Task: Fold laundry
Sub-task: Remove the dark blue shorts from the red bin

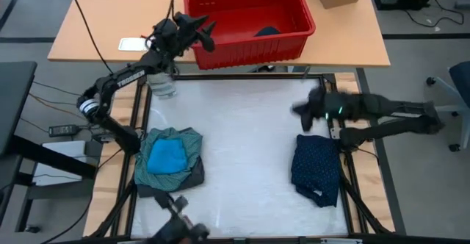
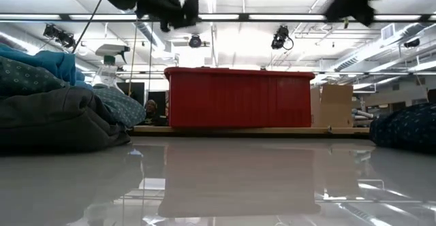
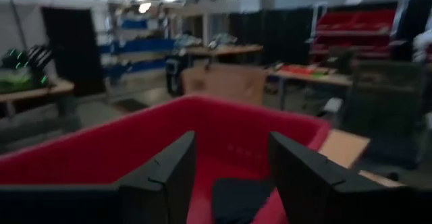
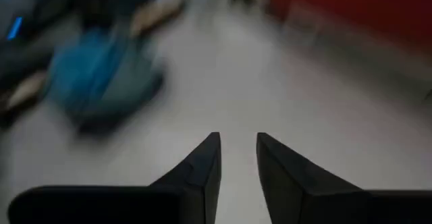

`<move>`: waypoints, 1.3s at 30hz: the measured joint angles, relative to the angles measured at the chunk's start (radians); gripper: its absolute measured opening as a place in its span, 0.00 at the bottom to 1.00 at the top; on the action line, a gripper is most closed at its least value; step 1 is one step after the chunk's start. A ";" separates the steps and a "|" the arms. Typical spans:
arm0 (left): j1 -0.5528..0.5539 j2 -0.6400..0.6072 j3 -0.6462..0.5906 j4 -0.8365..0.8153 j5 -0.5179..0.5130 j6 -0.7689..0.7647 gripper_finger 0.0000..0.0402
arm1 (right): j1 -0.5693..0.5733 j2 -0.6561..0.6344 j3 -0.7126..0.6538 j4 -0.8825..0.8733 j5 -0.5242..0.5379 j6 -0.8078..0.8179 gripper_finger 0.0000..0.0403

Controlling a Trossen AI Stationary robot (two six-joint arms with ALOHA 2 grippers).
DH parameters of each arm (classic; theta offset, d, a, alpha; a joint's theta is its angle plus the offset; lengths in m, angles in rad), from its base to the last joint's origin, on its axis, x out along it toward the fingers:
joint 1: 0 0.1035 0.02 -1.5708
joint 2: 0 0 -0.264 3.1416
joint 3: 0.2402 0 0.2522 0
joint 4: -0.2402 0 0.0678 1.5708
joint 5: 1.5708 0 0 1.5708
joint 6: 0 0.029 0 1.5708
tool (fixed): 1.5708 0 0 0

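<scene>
Inspecting the desk (image 1: 242, 148), we find 2 laundry piles. At its near left corner lies the teal-green shirt (image 1: 187, 142) on the dark grey piece (image 1: 192, 178), with the bright blue piece (image 1: 167, 156) on top. Near the right edge lies the navy dotted piece (image 1: 317, 169). The left end effector (image 1: 200, 32) hovers over the red bin (image 1: 283, 45), fingers parted, empty. The right end effector (image 4: 237, 162) hangs above the desk's right side, fingers slightly parted, empty.
</scene>
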 joint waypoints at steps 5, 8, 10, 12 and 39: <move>0.061 0.120 0.079 -0.040 0.045 -0.001 0.50 | -0.283 0.026 0.041 0.382 -0.027 -0.369 0.26; 0.097 0.204 0.169 -0.118 0.116 -0.004 0.50 | -0.429 0.088 0.041 0.572 -0.099 -0.437 0.24; 0.116 0.262 0.239 -0.161 0.139 -0.002 0.50 | -0.510 0.140 0.040 0.646 -0.120 -0.420 0.22; 0.129 0.317 0.318 -0.195 0.141 0.007 0.50 | -0.576 0.193 0.039 0.705 -0.141 -0.389 0.21; 0.119 0.567 0.569 -1.255 0.606 0.340 0.48 | -0.913 0.819 0.483 0.717 -0.300 -0.566 0.02</move>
